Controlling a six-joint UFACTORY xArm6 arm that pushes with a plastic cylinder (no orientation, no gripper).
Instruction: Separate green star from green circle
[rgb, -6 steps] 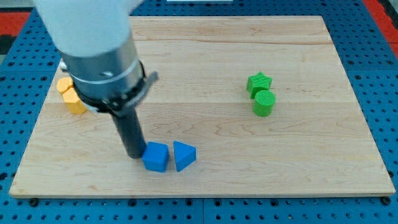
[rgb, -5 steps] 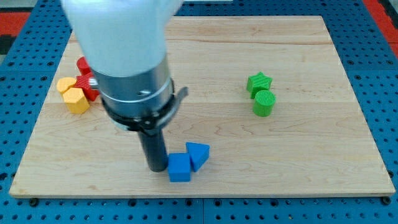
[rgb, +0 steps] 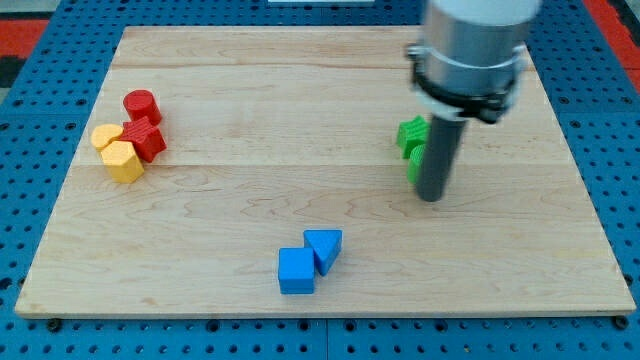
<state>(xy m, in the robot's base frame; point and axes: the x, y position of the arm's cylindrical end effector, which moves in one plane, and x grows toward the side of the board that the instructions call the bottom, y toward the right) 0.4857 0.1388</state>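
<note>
The green star (rgb: 409, 133) sits right of the board's middle, partly hidden behind the rod. The green circle (rgb: 413, 164) lies just below it, touching it, and only its left edge shows beside the rod. My tip (rgb: 430, 197) rests on the board just below and slightly right of the green circle, close against it. The arm's grey body covers the area above the two green blocks.
A blue cube (rgb: 296, 271) and a blue triangle (rgb: 324, 248) touch near the bottom middle. At the left, a red cylinder (rgb: 142, 105), a red block (rgb: 146, 139) and two yellow blocks (rgb: 122, 160) (rgb: 105, 135) cluster together. The wooden board (rgb: 250, 120) lies on a blue pegboard.
My tip has swept from beside the blue cube at the bottom left-middle across to the green blocks at the right. The blue cube and triangle had been shoved right and now rest.
</note>
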